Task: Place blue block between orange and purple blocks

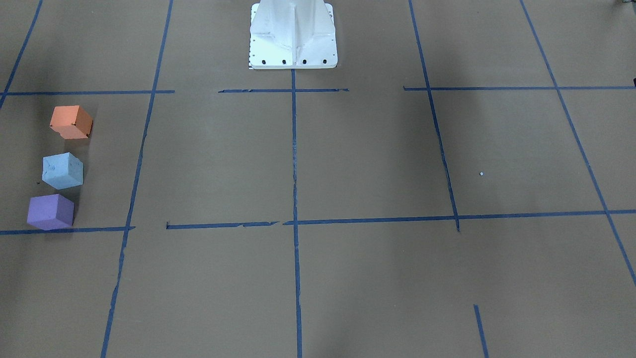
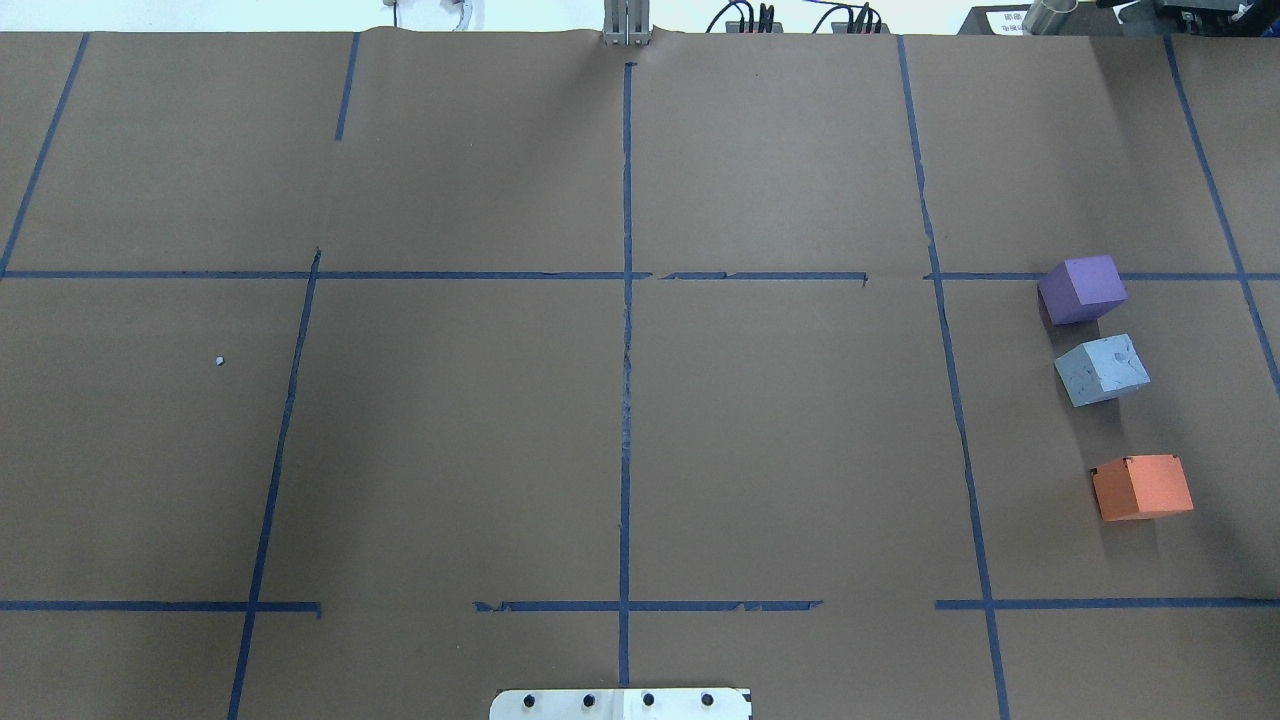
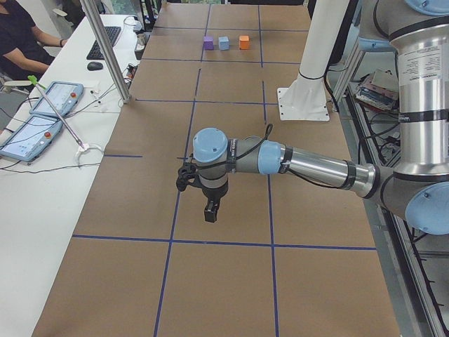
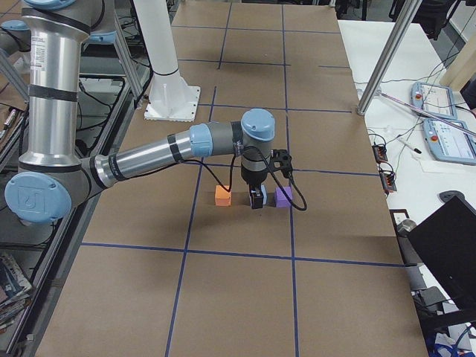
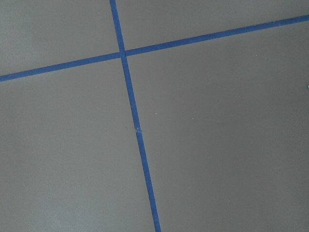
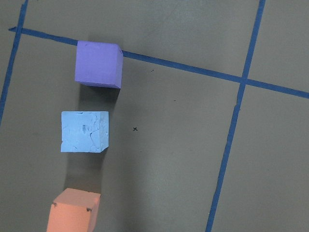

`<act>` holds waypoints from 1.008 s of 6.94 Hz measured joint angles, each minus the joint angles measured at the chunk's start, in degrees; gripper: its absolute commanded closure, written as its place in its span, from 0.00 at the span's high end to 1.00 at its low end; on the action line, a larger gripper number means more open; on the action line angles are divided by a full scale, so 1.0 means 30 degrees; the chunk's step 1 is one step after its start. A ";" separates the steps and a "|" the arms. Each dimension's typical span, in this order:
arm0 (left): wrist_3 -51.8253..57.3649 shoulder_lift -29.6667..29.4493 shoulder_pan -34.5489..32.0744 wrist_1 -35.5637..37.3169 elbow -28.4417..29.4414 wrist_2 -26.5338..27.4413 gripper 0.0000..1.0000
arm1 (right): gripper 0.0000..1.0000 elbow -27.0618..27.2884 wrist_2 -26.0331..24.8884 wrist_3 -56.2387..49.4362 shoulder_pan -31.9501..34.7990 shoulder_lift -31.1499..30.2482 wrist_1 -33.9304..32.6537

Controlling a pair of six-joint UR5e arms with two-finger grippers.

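Note:
The blue block [image 2: 1101, 370] sits on the brown table between the purple block [image 2: 1082, 289] and the orange block [image 2: 1141, 487], in a loose row, all apart. The row also shows in the front view: orange [image 1: 71, 122], blue [image 1: 62, 170], purple [image 1: 50, 212]. The right wrist view looks down on purple [image 6: 98, 64], blue [image 6: 84, 131] and orange [image 6: 73, 210]. My right gripper [image 4: 256, 199] hangs over the blue block; I cannot tell if it is open. My left gripper [image 3: 210, 210] hangs over bare table far from the blocks; I cannot tell its state.
The white robot base [image 1: 293, 35] stands at the table's middle rear edge. Blue tape lines [image 5: 133, 116] grid the brown paper. A side desk with tablets [image 3: 42, 112], a metal post [image 3: 105, 49] and a seated person [image 3: 17, 35] lie beyond the table.

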 measured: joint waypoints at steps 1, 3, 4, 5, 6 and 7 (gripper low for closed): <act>-0.0002 -0.0013 0.0010 0.0013 0.0033 -0.0001 1.00 | 1.00 0.0018 0.0001 0.0006 -0.0021 0.0022 0.0012; -0.0002 -0.0041 0.0018 -0.0004 0.0067 -0.0002 1.00 | 1.00 0.0032 -0.0018 0.0026 -0.0096 0.0045 0.0020; -0.0003 -0.0053 0.0018 -0.0021 0.0075 -0.0002 1.00 | 1.00 0.0024 -0.0025 0.0062 -0.0149 0.0051 0.0022; -0.0003 -0.0058 0.0020 -0.0030 0.0038 -0.0009 1.00 | 1.00 0.0020 -0.0028 0.0087 -0.0207 0.0051 0.0029; -0.0003 -0.0089 0.0020 -0.0034 -0.0080 -0.0021 1.00 | 1.00 0.0025 -0.0028 0.0108 -0.0251 0.0052 0.0041; -0.0002 -0.0161 0.0042 -0.0050 -0.0211 -0.0028 1.00 | 1.00 0.0058 -0.0029 0.0124 -0.0278 0.0052 0.0047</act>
